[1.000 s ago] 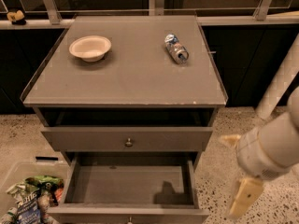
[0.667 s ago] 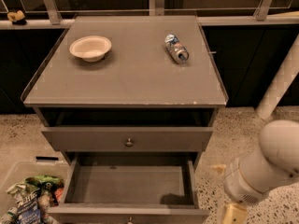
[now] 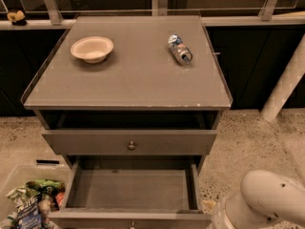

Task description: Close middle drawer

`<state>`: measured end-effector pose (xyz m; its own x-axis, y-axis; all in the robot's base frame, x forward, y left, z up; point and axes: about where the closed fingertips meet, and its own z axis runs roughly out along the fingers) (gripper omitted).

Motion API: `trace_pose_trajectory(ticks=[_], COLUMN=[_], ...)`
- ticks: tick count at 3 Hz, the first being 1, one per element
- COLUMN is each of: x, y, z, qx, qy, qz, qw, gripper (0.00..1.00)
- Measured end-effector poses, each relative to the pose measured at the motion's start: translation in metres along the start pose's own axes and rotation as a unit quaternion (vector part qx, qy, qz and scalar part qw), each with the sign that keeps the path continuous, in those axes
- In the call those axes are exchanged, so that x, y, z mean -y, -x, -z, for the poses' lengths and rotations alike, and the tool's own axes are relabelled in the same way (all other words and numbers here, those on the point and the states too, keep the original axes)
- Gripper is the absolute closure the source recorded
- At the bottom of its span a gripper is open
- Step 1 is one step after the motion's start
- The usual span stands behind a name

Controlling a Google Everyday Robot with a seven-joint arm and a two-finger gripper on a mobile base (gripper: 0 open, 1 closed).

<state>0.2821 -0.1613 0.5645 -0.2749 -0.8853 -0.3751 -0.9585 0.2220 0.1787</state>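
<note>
Approach step: middle drawer is pulled well out, low centre, empty. Arm sits just right of its front. The gripper is partly out of frame below, open. Next: reach the front panel and push straight in.

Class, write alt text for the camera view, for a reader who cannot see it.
The middle drawer of a grey cabinet stands pulled out and empty. The robot arm shows at lower right, its gripper partly out of frame. A bowl and a can lie on top.
</note>
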Motion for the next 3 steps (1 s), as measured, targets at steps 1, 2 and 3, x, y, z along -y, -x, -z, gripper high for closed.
trace_pose_trajectory(ticks=[1,2,3], x=[-0.0056,-0.0044,-0.01], y=[0.0034,0.0043,0.0014], z=[-0.0187,-0.0194,-0.0249], qx=[0.006,0.007,0.008], qy=[-0.015,-0.019,-0.025], qz=[0.014,0.015,0.025], qw=[0.9998,0.9997,0.9993], gripper=[0.0,0.0,0.0])
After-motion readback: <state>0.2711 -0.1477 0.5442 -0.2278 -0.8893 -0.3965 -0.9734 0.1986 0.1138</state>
